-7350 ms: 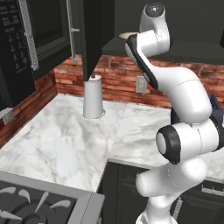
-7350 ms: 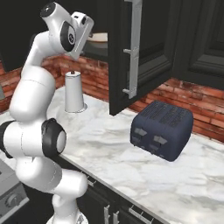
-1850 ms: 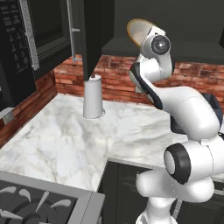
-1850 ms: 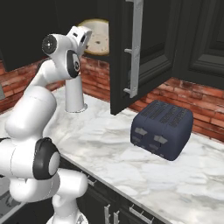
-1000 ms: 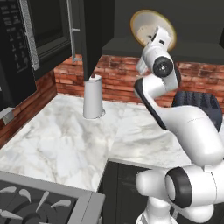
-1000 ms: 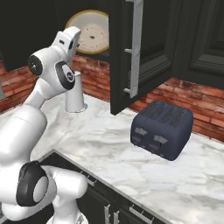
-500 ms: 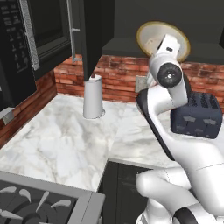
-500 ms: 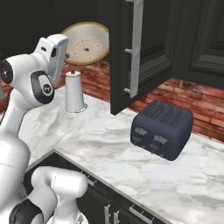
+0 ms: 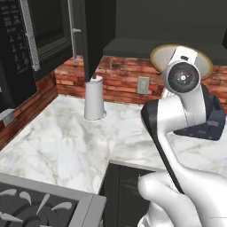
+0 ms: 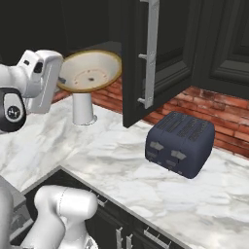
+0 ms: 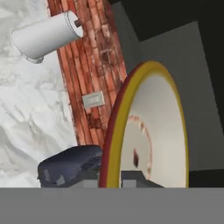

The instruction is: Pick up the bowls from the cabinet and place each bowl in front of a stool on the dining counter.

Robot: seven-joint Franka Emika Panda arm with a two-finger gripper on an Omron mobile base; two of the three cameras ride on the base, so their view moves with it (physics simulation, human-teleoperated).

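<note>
Cream bowl [image 10: 92, 70], one, clamped by its rim in the jaws; one toaster [image 10: 181, 143], one paper-towel roll [image 9: 94, 98].

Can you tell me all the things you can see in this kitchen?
cream bowl: one, cream with tan rim, held up in the air beside the open cabinet
cabinet door: one, black with silver bar handle, swung open
paper towel roll: one, white, upright on the counter by the brick wall
toaster: one, dark blue, on the counter
counter: one, white marble with grey veins
brick wall: red-brown, behind the counter
wall outlet: one, grey, on the brick
microwave: one, black, upper left
stove: one, grey, bottom left
gripper: one, shut on the cream bowl's rim
</note>
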